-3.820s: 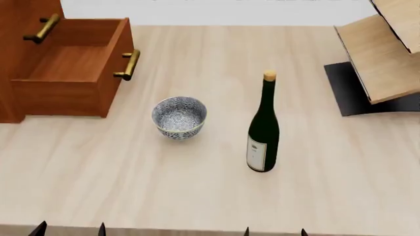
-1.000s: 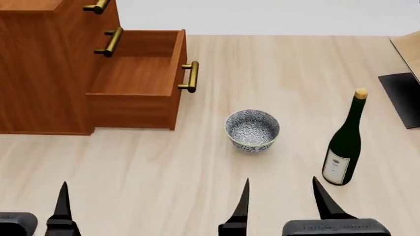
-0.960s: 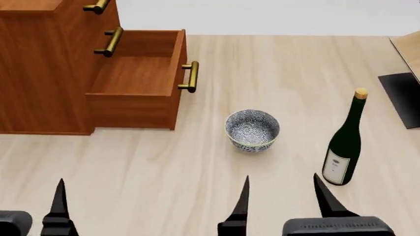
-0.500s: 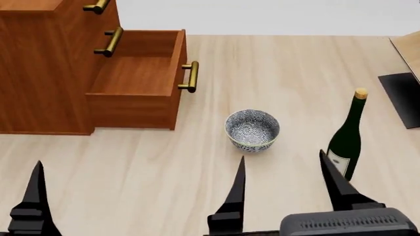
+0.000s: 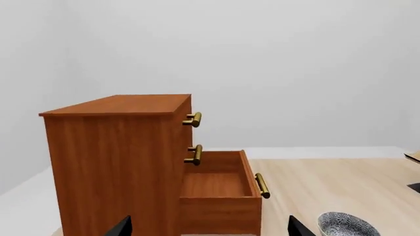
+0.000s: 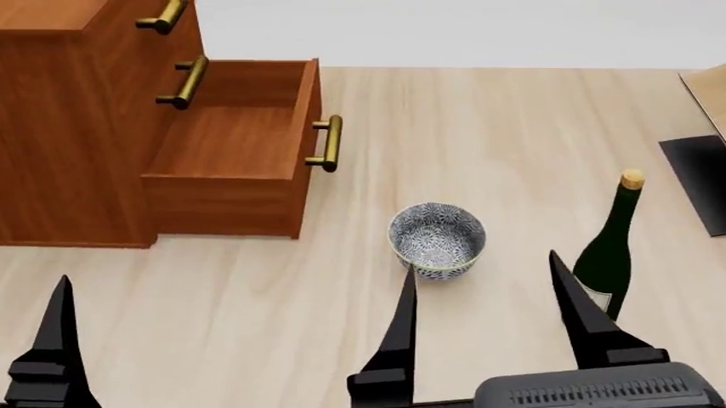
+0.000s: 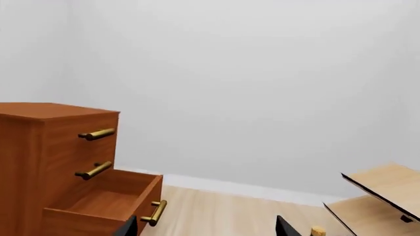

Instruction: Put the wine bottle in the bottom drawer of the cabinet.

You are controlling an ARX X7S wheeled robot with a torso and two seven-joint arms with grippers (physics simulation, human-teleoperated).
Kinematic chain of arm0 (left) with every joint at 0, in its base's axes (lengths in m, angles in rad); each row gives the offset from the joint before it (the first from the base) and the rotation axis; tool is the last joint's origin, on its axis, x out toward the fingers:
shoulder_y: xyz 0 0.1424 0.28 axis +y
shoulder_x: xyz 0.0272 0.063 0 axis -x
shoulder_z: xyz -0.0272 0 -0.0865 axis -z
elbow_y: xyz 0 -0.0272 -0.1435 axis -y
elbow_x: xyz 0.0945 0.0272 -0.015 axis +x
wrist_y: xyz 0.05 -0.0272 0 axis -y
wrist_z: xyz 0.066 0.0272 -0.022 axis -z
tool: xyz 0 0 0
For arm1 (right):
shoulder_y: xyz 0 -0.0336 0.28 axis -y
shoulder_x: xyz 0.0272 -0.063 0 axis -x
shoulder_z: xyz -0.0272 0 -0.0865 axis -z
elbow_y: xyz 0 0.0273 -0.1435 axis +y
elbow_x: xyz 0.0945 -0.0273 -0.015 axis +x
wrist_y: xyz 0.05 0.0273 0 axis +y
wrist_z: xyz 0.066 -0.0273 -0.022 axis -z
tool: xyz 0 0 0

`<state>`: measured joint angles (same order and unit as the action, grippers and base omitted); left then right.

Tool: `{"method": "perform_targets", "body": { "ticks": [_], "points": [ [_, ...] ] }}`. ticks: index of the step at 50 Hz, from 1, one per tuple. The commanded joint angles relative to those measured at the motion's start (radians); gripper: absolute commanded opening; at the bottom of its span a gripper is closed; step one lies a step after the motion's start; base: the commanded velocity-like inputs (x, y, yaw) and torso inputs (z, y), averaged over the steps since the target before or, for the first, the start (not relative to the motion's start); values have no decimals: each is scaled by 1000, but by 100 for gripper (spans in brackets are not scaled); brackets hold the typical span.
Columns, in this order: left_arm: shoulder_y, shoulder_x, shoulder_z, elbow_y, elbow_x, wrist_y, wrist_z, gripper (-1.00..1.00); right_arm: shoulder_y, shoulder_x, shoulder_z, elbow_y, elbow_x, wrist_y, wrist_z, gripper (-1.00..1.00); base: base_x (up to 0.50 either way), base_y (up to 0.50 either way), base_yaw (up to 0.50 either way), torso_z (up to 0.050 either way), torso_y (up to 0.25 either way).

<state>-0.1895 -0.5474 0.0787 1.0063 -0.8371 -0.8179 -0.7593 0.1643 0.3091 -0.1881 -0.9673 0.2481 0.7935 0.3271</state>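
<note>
While the bottom drawer [image 6: 233,149] stands pulled out of the cabinet [image 6: 68,127], its wooden floor lies bare, with nothing resting inside it. A brass bar handle [image 6: 328,143] sits on its front panel, and the two drawer fronts above it are flush with the cabinet face. The left wrist view confirms the same bare interior of the drawer [image 5: 220,184]. On the pale wood counter [image 6: 488,136], a patterned bowl [image 6: 437,240] stands upright just in front of the drawer and apart from it; its hollow holds nothing that shows. The wine bottle [image 6: 610,251] stands upright on the counter to the right of the bowl, well apart from the drawer, its cork uppermost and its lower part hidden behind a finger of the right tool [image 6: 485,319]. That tool is spread wide, holding nothing, one fingertip low in front of the bowl and the other in front of the bottle. Of the left tool only one dark finger [image 6: 51,348] shows in the head view, yet its wrist view shows two tips far apart, so it is spread too. A dark rack base [image 6: 698,178] lies at the far right edge.
</note>
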Motion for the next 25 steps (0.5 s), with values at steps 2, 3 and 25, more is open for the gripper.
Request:
{"method": "perform_targets", "body": {
  "ticks": [2, 3, 25],
  "points": [
    [-17, -30, 6, 22, -50, 18, -40, 100, 2, 7, -11, -7, 3, -3, 7, 100, 326, 0, 0, 0, 0],
    [-20, -37, 9, 30, -45, 20, -46, 100, 2, 7, -10, -9, 4, -3, 8, 100, 336, 0, 0, 0, 0],
    [-16, -63, 54, 8, -44, 74, -73, 100, 5, 22, -20, -7, 9, -25, 16, 100, 417, 8, 0, 0, 0]
  ]
}}
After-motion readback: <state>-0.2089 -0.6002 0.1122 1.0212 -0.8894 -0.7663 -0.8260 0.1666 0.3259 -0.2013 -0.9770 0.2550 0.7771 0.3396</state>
